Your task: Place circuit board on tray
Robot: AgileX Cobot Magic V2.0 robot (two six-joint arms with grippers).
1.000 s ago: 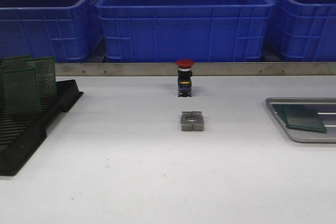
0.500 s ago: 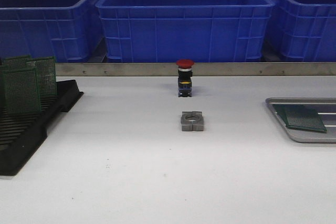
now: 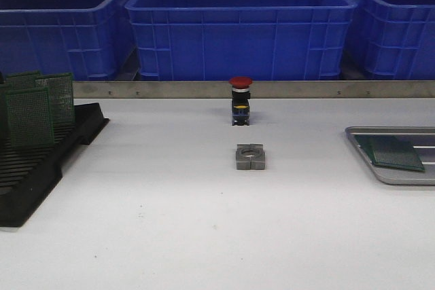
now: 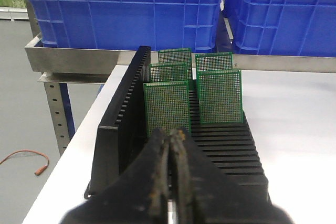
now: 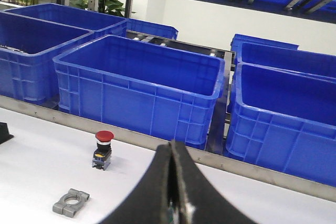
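Note:
Several green circuit boards (image 3: 28,117) stand upright in a black slotted rack (image 3: 41,161) at the table's left. Two more circuit boards lie overlapping on the silver tray (image 3: 408,179) at the right edge. In the left wrist view my left gripper (image 4: 172,134) is shut with nothing in it, its tips short of the nearest standing board (image 4: 167,106) in the rack (image 4: 121,114). My right gripper (image 5: 171,144) is shut too, held above the table. Neither gripper shows in the front view.
A red push button (image 3: 239,100) and a grey metal clamp (image 3: 249,156) sit mid-table. Big blue bins (image 3: 241,25) line the back behind a metal rail. The table's left edge runs beside the rack (image 4: 79,145).

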